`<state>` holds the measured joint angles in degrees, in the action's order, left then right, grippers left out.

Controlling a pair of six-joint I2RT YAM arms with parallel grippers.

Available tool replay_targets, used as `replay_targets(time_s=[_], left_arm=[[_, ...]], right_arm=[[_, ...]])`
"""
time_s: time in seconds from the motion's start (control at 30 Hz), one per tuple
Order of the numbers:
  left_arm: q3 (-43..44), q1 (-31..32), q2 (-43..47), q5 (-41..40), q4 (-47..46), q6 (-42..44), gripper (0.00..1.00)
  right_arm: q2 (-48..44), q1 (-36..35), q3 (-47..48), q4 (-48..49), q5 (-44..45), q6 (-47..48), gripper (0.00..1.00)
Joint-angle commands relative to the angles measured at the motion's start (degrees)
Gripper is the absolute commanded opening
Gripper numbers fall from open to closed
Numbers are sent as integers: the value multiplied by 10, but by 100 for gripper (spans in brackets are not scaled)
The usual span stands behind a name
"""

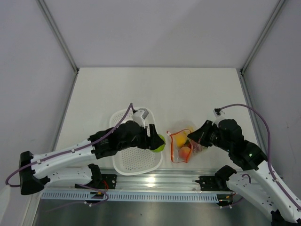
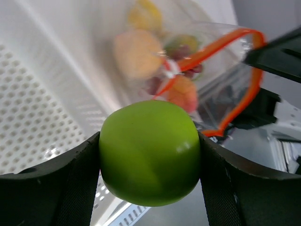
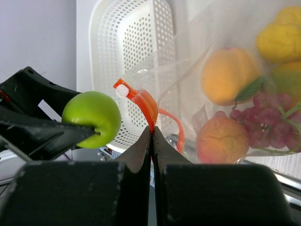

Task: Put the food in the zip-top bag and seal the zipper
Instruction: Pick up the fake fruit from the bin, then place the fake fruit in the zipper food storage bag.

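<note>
Green round toy apple sits clamped between the left gripper's fingers beside the clear zip-top plastic bag, whose red-orange zipper strip the right gripper pinches tightly.

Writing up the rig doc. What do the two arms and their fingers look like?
Both match: the left arm and right arm have white links near the base, black housings toward the wrist, and a purple cable looping alongside each. A small white module sits on the left wrist. The left fingers and right fingers are flat, matte black.
</note>
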<state>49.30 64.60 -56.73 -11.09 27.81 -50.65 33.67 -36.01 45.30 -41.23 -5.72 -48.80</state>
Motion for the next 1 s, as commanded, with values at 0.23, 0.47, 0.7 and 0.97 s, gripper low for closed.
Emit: replay_targets(time_s=[0.23,0.47,0.7,0.97], left_arm=[[27,20,-97,175,-237,66,1],[75,22,-195,158,-217,20,1],[118,21,-262,99,-189,-11,1],[103,20,-280,46,-261,-43,9]], right_arm=[[21,2,25,69,-49,-34,0],[13,2,28,74,-49,-46,0],[-4,2,23,78,-43,-67,0],[-18,2,16,83,-31,-86,0]])
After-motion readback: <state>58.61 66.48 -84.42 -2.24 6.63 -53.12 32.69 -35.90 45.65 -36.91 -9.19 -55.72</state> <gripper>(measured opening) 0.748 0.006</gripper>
